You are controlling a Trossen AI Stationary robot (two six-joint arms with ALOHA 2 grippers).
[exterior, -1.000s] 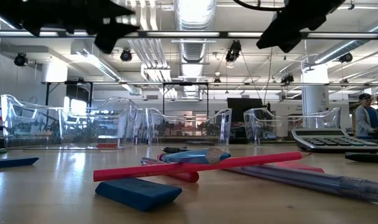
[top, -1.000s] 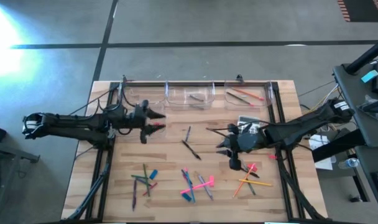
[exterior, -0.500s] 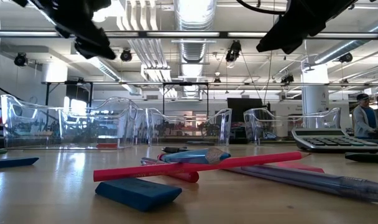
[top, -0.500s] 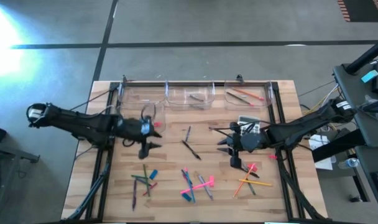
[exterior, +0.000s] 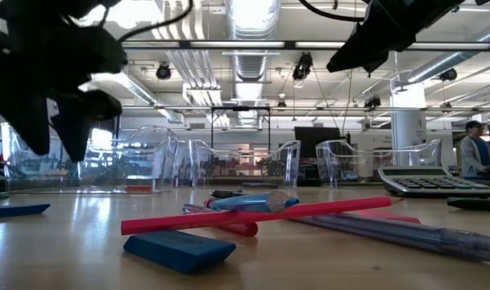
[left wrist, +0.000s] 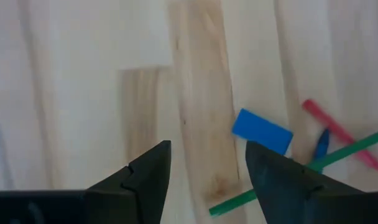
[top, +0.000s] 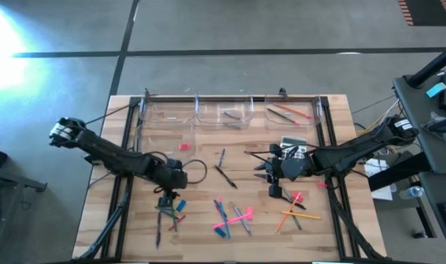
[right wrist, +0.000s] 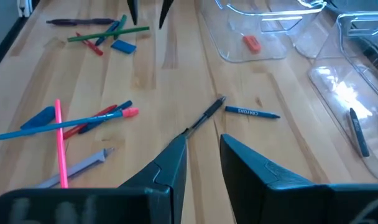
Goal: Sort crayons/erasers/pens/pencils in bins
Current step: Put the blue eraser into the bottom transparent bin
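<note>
My left gripper (top: pixel 169 201) is open and empty and points down over a small heap at the near left. The heap holds a blue eraser (left wrist: pixel 262 131), green pencils (top: pixel 166 211) and a red stick. A pink eraser (top: pixel 183 146) lies in the leftmost clear bin (top: pixel 153 126). My right gripper (top: pixel 268 182) is open and empty, held above the table right of centre. It is near a black pen (right wrist: pixel 204 116) and a blue crayon (right wrist: pixel 251 112).
Clear bins (top: pixel 224 114) line the far edge; the right one (top: pixel 311 110) holds red and dark sticks. A grey calculator (top: pixel 291 143) lies by my right arm. Pink sticks and blue pieces (top: pixel 232 216) and orange pencils (top: pixel 294 214) lie near the front edge.
My left gripper has gone from over the leftmost bin toward the table's near edge and has tipped to point down over the heap with the blue eraser. The pink eraser has stayed in the bin.
</note>
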